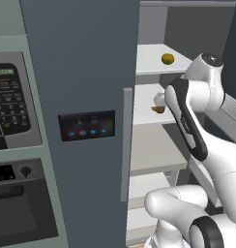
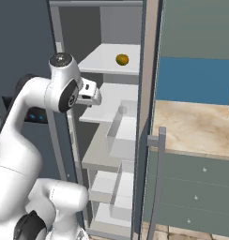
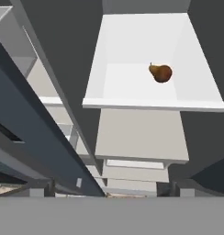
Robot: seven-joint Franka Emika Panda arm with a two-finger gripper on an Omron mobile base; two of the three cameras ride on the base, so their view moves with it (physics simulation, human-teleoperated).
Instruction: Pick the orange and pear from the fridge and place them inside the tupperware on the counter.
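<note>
I see the fridge (image 1: pixel 86 97) standing open, with the arm reaching into it. The orange (image 1: pixel 168 59) lies on the upper white shelf (image 2: pixel 111 58) of the fridge, alone, about midway between front and back. The pear (image 3: pixel 160 73) lies one shelf lower in the fridge, on a flat white shelf; in the hand view it rests near the right part of that shelf, its narrow end pointing left. In the left base view I see only a part of the pear behind the arm.

The gripper (image 3: pixel 109 192) hangs above and in front of the pear's shelf and looks down on it. Its two dark tips (image 3: pixel 40 189) stand far apart at the bottom of the hand view, so the jaws are wide apart, and nothing is between them. The pear is well apart from the tips.

To the right of the fridge I see the counter (image 2: pixel 196 124), beige, over grey-green drawers.
</note>
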